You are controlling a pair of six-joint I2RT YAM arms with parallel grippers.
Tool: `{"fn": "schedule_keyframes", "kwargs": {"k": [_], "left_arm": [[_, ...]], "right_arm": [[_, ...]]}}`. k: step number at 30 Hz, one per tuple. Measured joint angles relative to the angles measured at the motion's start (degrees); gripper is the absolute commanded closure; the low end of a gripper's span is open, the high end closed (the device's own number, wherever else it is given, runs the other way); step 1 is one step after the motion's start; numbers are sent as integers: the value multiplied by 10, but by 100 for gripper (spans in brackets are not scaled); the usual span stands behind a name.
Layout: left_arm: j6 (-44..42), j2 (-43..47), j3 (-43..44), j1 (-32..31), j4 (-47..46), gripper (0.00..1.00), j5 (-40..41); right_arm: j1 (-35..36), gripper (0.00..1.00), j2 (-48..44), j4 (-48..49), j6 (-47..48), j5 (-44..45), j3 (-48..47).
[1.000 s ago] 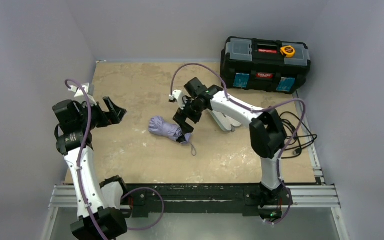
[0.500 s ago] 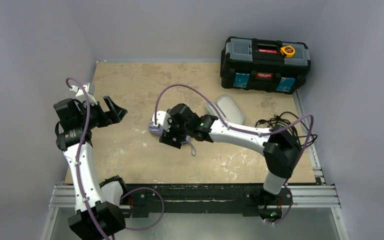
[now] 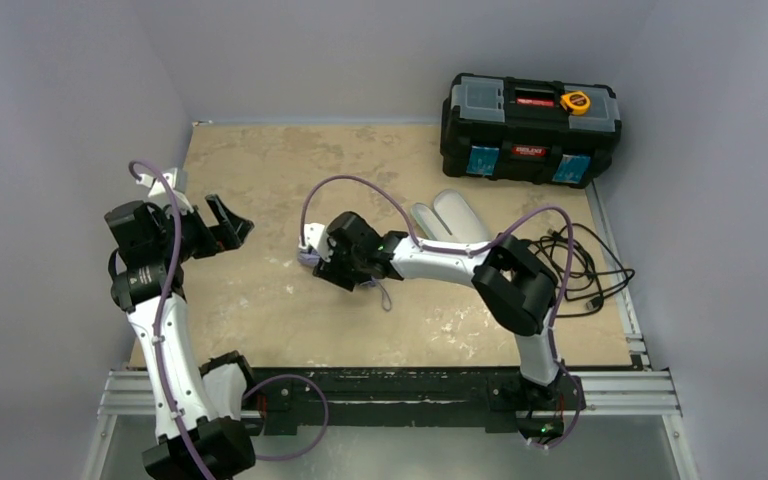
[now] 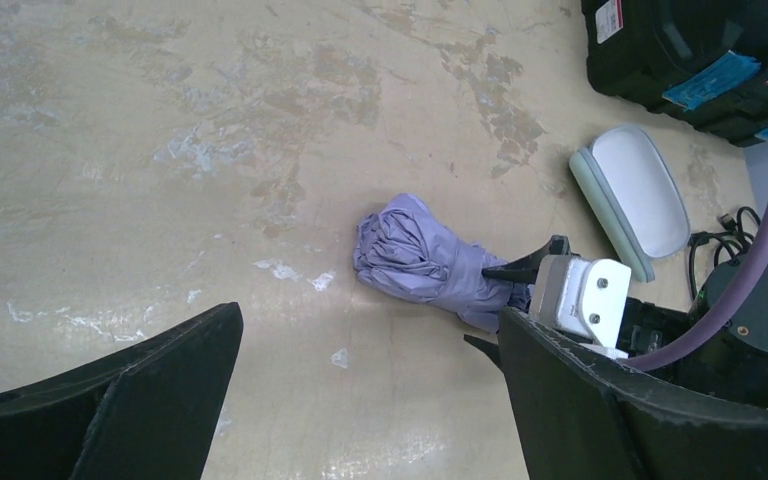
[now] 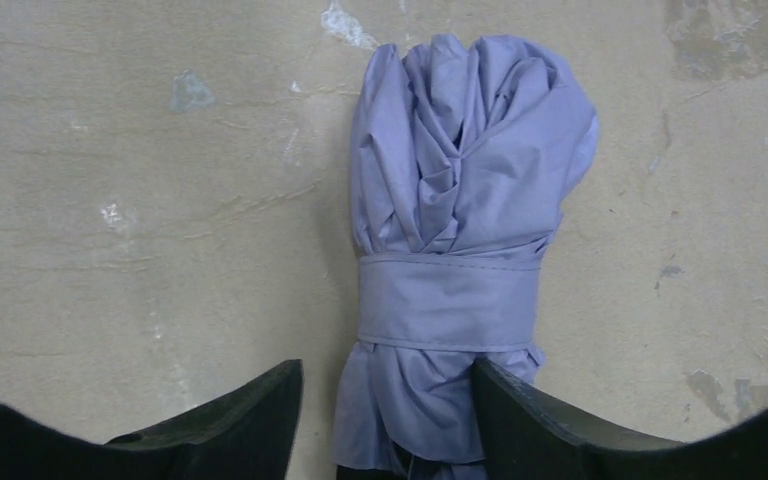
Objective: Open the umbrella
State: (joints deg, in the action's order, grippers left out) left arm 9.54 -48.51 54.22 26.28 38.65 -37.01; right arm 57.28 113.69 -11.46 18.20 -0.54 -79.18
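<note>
**Desk (image 3: 260, 170) centre: umbrella (image 5: 450, 230) lies lengthwise between the right jaws**

Nearest, the right gripper (image 5: 385, 400) straddles the strapped bundle's handle end. Its jaws are part-spread, one side touching fabric and the other just clear, and the long axis runs straight away from them. A second ago they stood wider, beside that end. Farther left, the left gripper (image 3: 222, 225) hangs well apart, jaws fully spread, unmoved.

Overhead plus two wrist views on umbrella (image 5: 455, 250)
</note>
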Motion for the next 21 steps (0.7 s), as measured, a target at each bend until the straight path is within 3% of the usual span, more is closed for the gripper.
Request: {"fn": "schedule_keyframes", "kwargs": {"k": [11, 13, 21], "left_arm": [[-13, 34, -10, 0, -76, 0, -58], [-19, 26, -10, 0, -85, 0, -71], [-68, -11, -3, 0, -88, 1, -122]], "right_arm": [[-96, 36, 39, -4, 12, -91, -29], [-113, 40, 49, -16, 23, -95, -28], [-115, 91, 47, -35, 56, -116, -23]]}}
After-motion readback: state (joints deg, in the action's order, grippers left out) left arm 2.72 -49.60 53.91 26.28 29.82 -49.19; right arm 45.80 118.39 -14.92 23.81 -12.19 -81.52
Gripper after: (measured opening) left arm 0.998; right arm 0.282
